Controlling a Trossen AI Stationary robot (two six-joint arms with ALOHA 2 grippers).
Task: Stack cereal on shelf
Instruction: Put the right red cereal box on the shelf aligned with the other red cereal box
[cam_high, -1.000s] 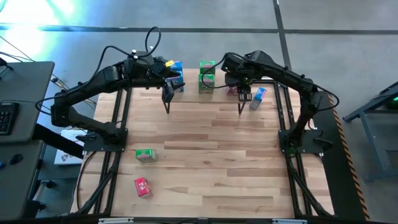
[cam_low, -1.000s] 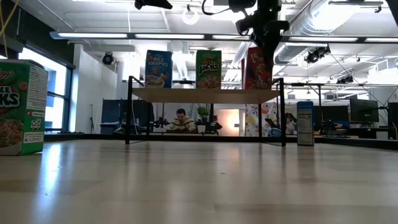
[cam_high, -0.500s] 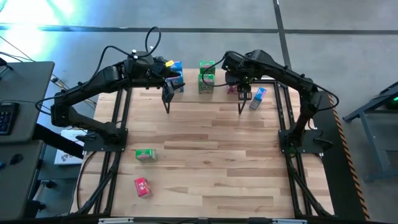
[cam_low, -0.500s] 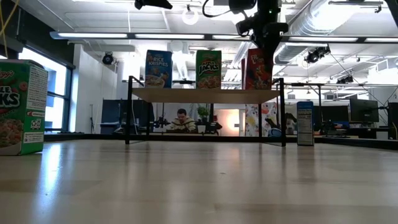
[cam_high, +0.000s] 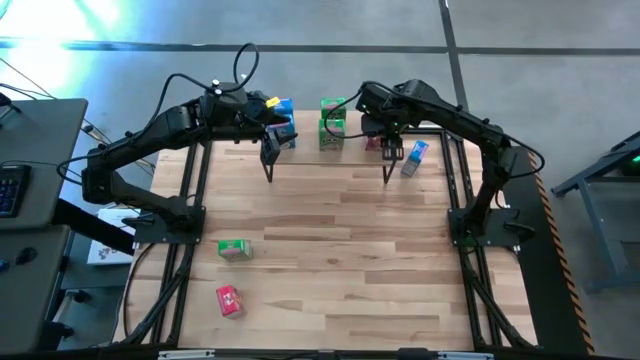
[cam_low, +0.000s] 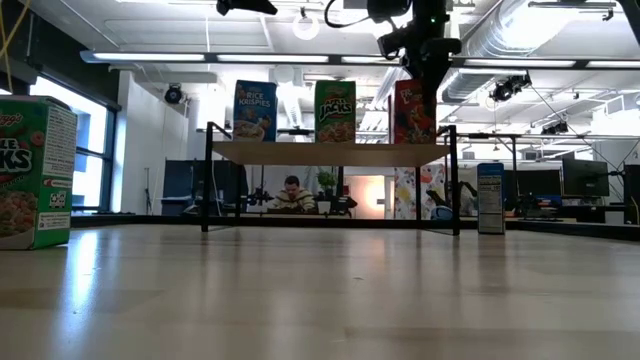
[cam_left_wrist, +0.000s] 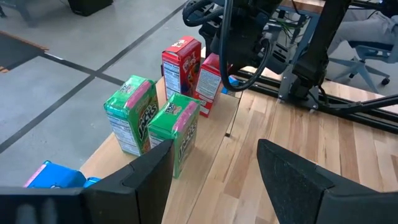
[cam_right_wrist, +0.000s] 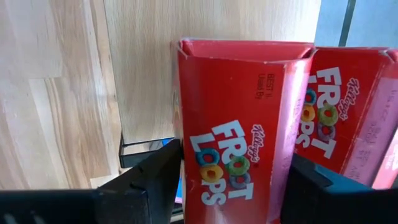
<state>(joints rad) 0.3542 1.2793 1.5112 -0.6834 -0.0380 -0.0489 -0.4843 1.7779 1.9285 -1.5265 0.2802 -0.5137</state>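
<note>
We saw the right gripper (cam_right_wrist: 230, 186) parted around the red cereal box (cam_right_wrist: 242, 124) on the shelf (cam_low: 330, 152) at one o'clock; lifting crookedly could topple it. The left gripper (cam_left_wrist: 214, 177) stood apart.

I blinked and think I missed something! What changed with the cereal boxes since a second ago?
The red box under the right claw shifted a little and now stands upright on the shelf. The claw has opened a little wider around it. The left claw, the blue box and the green box stayed put.
</note>
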